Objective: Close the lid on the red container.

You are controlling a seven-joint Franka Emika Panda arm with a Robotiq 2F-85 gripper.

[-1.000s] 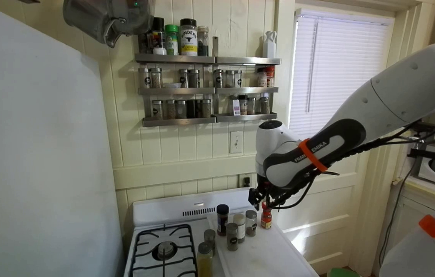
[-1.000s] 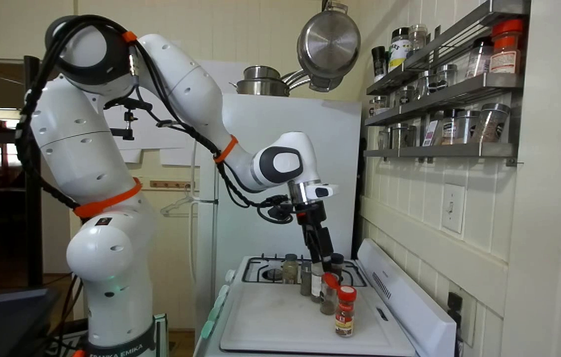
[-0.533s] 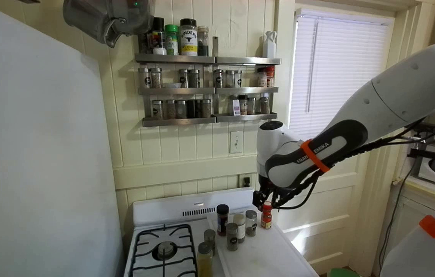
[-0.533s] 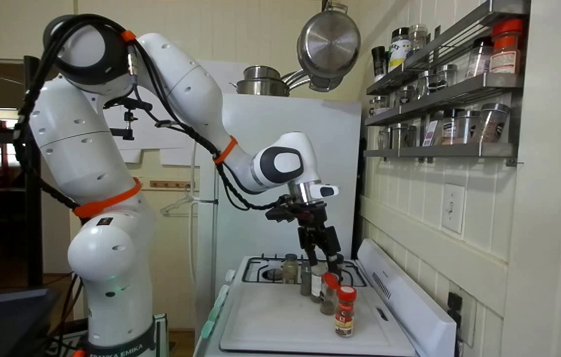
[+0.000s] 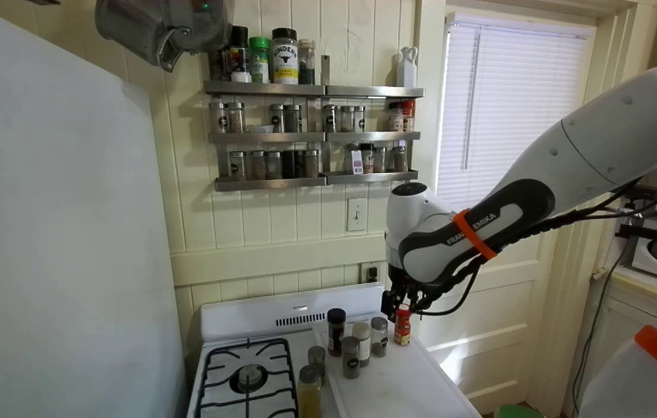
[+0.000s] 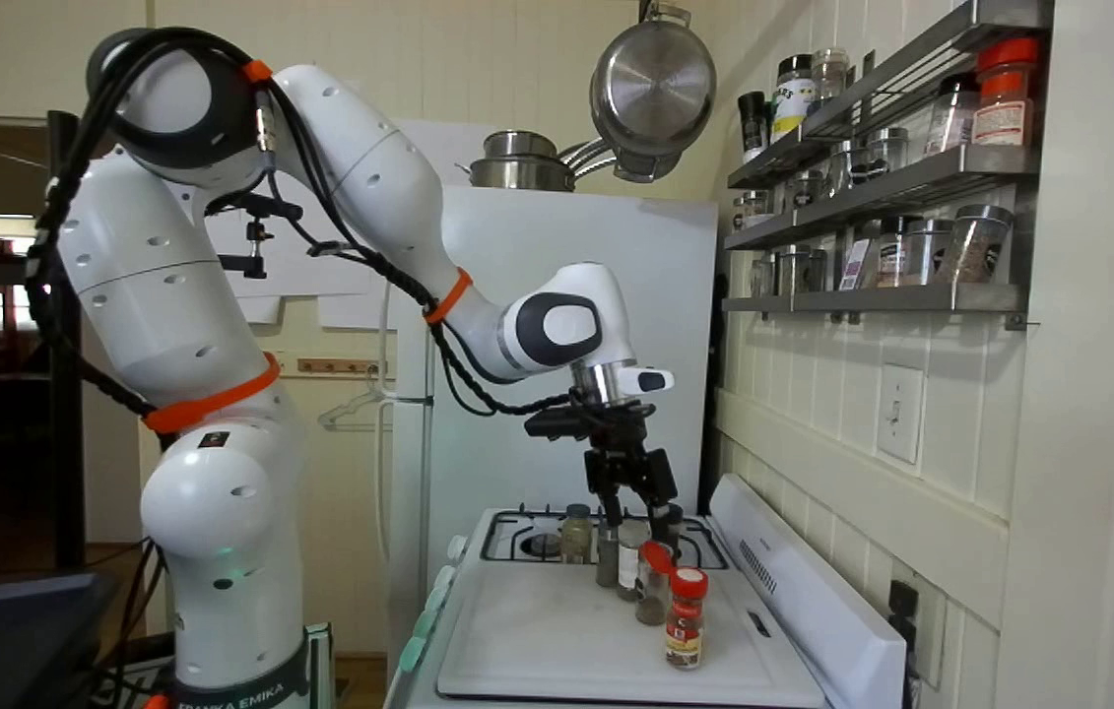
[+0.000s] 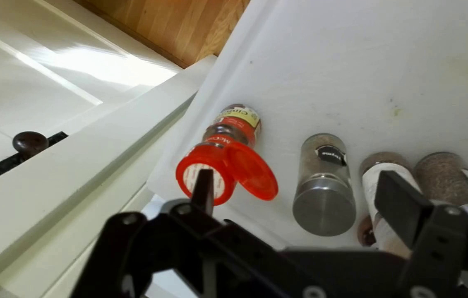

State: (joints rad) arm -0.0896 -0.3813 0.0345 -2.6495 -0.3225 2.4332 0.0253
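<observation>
While its lid [image 7: 254,173] stands folded out, red container [image 7: 230,129], upright: liable to topple should the hand [image 7: 298,189], spread wide and empty, push sideways.

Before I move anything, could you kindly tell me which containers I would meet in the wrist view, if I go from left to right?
Red container with its open lid → metal-capped Thyme jar → white-labelled bottle → jar with brownish contents, at the right edge.
</observation>
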